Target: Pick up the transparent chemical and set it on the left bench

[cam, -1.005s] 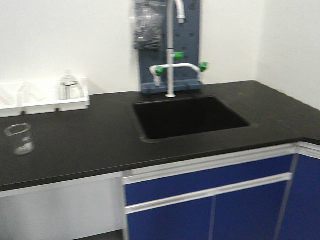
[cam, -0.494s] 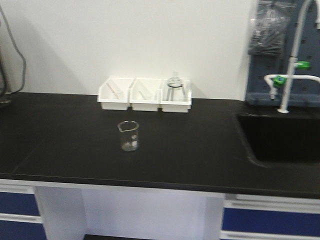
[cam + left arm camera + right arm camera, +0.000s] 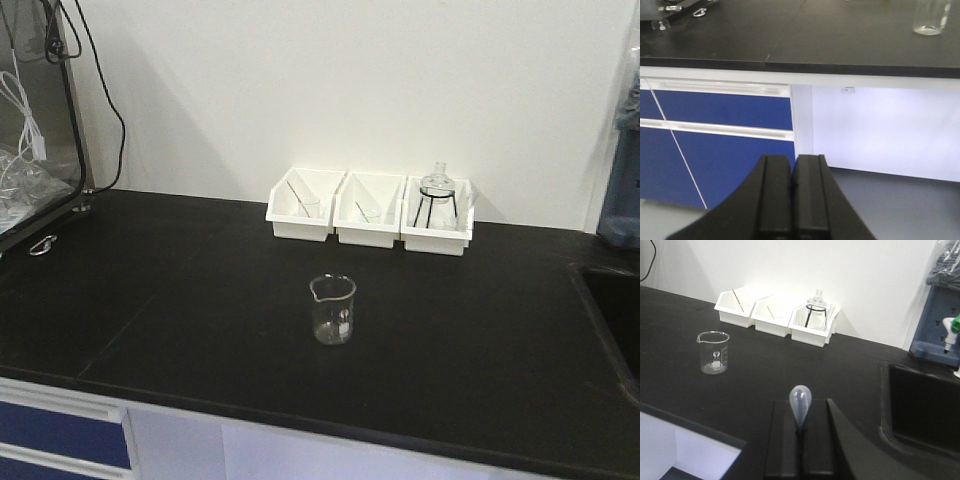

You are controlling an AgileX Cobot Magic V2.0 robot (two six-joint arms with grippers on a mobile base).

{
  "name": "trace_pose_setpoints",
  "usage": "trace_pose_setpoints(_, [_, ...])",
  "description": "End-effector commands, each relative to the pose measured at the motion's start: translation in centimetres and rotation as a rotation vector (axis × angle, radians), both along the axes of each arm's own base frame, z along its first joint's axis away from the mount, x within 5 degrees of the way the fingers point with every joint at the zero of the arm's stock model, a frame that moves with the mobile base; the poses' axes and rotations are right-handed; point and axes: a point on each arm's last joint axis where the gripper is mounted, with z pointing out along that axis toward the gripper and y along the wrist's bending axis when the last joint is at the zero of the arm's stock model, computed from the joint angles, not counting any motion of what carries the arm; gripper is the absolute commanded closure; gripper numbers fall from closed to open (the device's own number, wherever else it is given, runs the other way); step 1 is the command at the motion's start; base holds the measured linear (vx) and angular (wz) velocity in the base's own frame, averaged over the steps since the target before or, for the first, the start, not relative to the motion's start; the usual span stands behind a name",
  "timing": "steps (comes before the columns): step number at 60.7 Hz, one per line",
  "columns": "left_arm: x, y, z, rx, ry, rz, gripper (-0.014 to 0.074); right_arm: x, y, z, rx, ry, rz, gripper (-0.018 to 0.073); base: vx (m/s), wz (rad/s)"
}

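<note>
My right gripper (image 3: 800, 432) is shut on the translucent whitish pipette (image 3: 800, 397) of the transparent chemical. Its bulb sticks up between the jaws, above the front of the black countertop. A small clear glass beaker (image 3: 332, 310) stands alone on the left bench (image 3: 180, 300), in front of the white bins, with no pipette in it. It also shows in the right wrist view (image 3: 714, 352), far left of the gripper, and in the left wrist view (image 3: 930, 17). My left gripper (image 3: 792, 160) is shut and empty, low in front of the bench's blue cupboards.
Three white bins (image 3: 370, 210) line the wall; the right one holds a flask on a stand (image 3: 437, 195). A sink (image 3: 925, 405) lies right of the bench, with a blue rack (image 3: 937, 325) behind it. A glass-fronted box with cables (image 3: 30, 120) stands far left. Blue drawers (image 3: 715, 110) sit under the bench.
The front view has swung left: sink and tap slid out to the right edge, and the bins and lone beaker came to the middle.
</note>
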Motion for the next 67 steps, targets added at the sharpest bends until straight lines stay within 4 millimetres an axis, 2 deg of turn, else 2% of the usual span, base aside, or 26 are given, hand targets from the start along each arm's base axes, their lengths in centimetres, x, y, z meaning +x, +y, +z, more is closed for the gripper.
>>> trace_pose_setpoints(1, [-0.15,0.02,0.27,-0.014,-0.081,-0.001,0.0600,0.09,-0.15,1.51,-0.008,-0.094,-0.017,0.0562,0.31,0.11])
trace_pose_setpoints(67, [-0.15,0.02,0.27,-0.014,-0.081,-0.001,0.0600,0.09,-0.15,1.51,-0.008,-0.094,-0.017,0.0562,0.28,-0.02])
